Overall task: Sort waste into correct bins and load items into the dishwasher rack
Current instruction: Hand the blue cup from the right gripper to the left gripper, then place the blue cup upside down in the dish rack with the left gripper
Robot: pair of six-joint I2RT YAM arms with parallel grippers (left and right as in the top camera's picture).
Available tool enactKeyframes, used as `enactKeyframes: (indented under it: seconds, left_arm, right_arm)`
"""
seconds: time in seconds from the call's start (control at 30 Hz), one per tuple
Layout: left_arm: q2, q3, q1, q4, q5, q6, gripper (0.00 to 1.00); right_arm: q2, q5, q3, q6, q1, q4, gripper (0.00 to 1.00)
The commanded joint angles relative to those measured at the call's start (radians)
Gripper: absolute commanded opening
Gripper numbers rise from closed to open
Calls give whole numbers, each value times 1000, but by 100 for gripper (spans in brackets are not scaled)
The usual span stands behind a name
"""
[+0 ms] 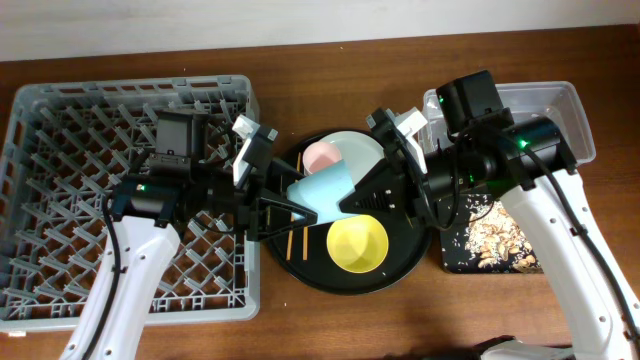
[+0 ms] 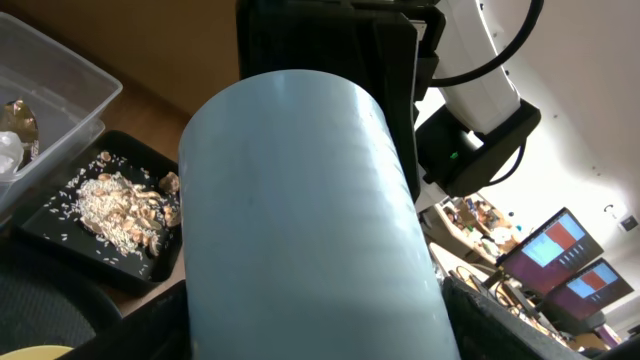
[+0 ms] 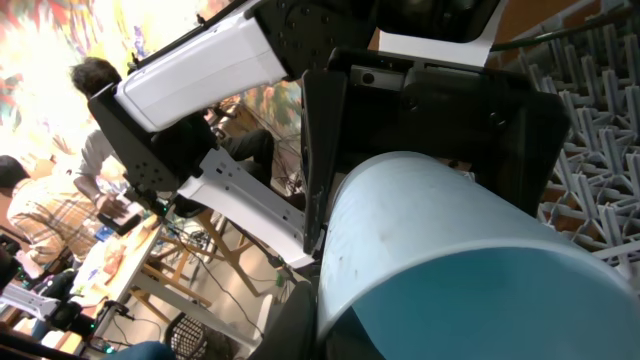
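Observation:
The small blue cup point(image 1: 325, 190) hangs on its side above the big round black tray, between both grippers. My left gripper point(image 1: 285, 207) is closing on its base end; the cup fills the left wrist view point(image 2: 310, 230). My right gripper point(image 1: 362, 198) pinches the cup's rim, and the right wrist view looks into its open mouth point(image 3: 470, 260). The pink cup point(image 1: 322, 155) and pale plate point(image 1: 358, 150) lie at the tray's back, the yellow bowl point(image 1: 357, 243) at its front, and two chopsticks point(image 1: 289, 243) at its left. The grey dishwasher rack point(image 1: 60, 150) stands on the left.
The round black tray point(image 1: 405, 262) sits mid-table. At the right are the clear tub point(image 1: 560, 105) and the shallow black tray point(image 1: 495, 245) with food scraps point(image 2: 115, 205). A white tissue point(image 2: 8, 150) and a gold wrapper point(image 2: 20, 118) lie in the tub.

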Motion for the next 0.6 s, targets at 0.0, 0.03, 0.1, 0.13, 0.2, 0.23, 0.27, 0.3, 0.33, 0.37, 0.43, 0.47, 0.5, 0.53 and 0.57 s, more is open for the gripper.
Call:
enactKeyframes:
  seconds: [0.0, 0.03, 0.1, 0.13, 0.2, 0.23, 0.27, 0.3, 0.33, 0.37, 0.43, 0.47, 0.5, 0.53, 0.57]
  left_arm:
    - [-9, 13, -2, 3, 24, 12, 67]
    - [-9, 13, -2, 3, 24, 12, 65]
    - [-9, 13, -2, 3, 24, 12, 55]
    - [-9, 13, -2, 3, 24, 12, 51]
    - [-9, 13, -2, 3, 24, 12, 44]
    - [-9, 13, -2, 3, 24, 11, 43]
    - [-9, 13, -2, 3, 24, 12, 43]
    - [-9, 13, -2, 3, 24, 12, 43]
    - [-9, 13, -2, 3, 24, 12, 45]
    - [-9, 13, -2, 3, 25, 11, 47]
    - [-9, 13, -2, 3, 25, 11, 47]
    - [-9, 13, -2, 3, 25, 11, 48]
    - [-9, 13, -2, 3, 25, 11, 47]
    - [-9, 13, -2, 3, 25, 11, 47]
    - [-9, 13, 1, 3, 24, 11, 47]
  right_arm:
    - [9, 13, -5, -14, 7, 4, 7]
    - [9, 13, -5, -14, 7, 4, 8]
    - [9, 13, -5, -14, 7, 4, 9]
    - [9, 13, -5, -14, 7, 4, 9]
    - [9, 13, -5, -14, 7, 6, 9]
    - [9, 13, -5, -14, 7, 6, 9]
    - [9, 13, -5, -14, 7, 6, 9]
    - [9, 13, -5, -14, 7, 6, 10]
    - [9, 13, -5, -14, 7, 6, 12]
    - [9, 13, -5, -14, 7, 6, 13]
    - [9, 13, -5, -14, 7, 7, 15]
    - [9, 13, -5, -14, 7, 7, 18]
    - [9, 14, -5, -14, 7, 7, 20]
    - [9, 18, -5, -14, 7, 7, 29]
    - [9, 32, -5, -14, 4, 8, 36]
